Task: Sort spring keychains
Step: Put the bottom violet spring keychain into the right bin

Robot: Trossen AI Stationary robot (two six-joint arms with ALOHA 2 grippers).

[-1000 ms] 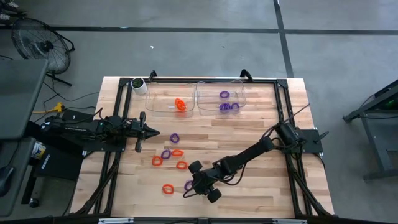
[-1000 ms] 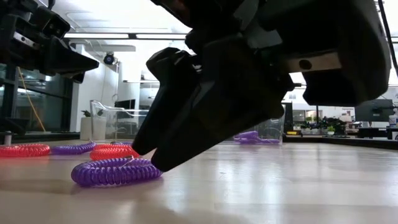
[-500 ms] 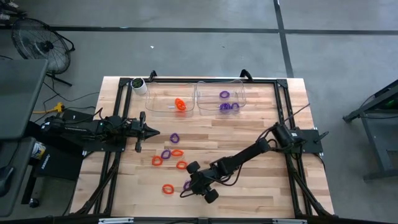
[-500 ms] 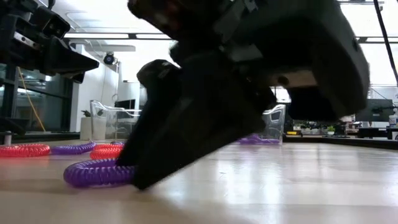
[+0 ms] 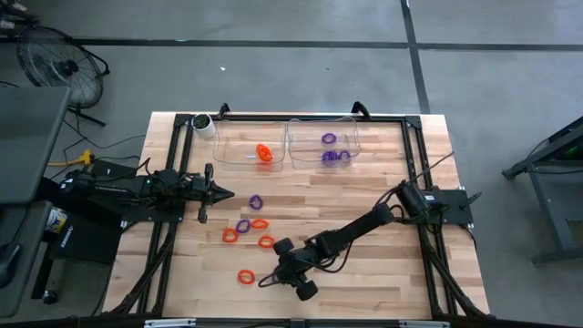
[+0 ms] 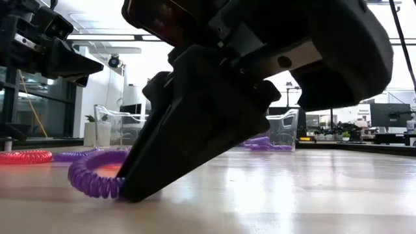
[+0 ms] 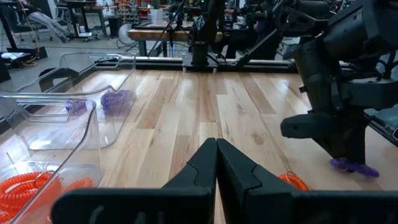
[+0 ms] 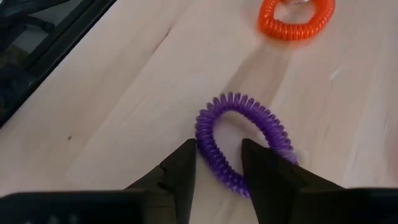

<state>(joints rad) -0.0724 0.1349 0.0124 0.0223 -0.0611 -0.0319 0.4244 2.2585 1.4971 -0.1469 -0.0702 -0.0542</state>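
Observation:
Several orange and purple spring keychains [image 5: 244,230] lie flat on the wood table. My right gripper [image 8: 219,163] is low by the near edge, open, astride one arc of a purple keychain [image 8: 239,134]. Its fingertips are down at the table [image 6: 130,194]. This keychain also shows in the low view [image 6: 91,179] and the left wrist view [image 7: 354,167]. My left gripper [image 5: 239,194] hovers shut at the table's left, holding nothing. The left clear bin [image 5: 239,155] holds orange keychains. The right bin [image 5: 305,146] holds purple ones. My right gripper has one finger [image 8: 261,163] inside the purple loop and the other [image 8: 183,165] outside it, with the loop's arc [image 8: 211,155] in the gap. The fingers slant down from the table's right. The loop's free side [image 6: 81,170] stands tipped up off the table.
An orange keychain [image 5: 244,276] lies just left of the right gripper, with others [image 5: 266,241] farther in. A white cup [image 5: 204,126] stands at the far left corner. Bare wood spreads to the right of the right arm.
My right gripper has sunk to the table and rolled, and its fingers have drawn closer together around the purple keychain's arc. The keychain, flat before, now has its free side tipped up.

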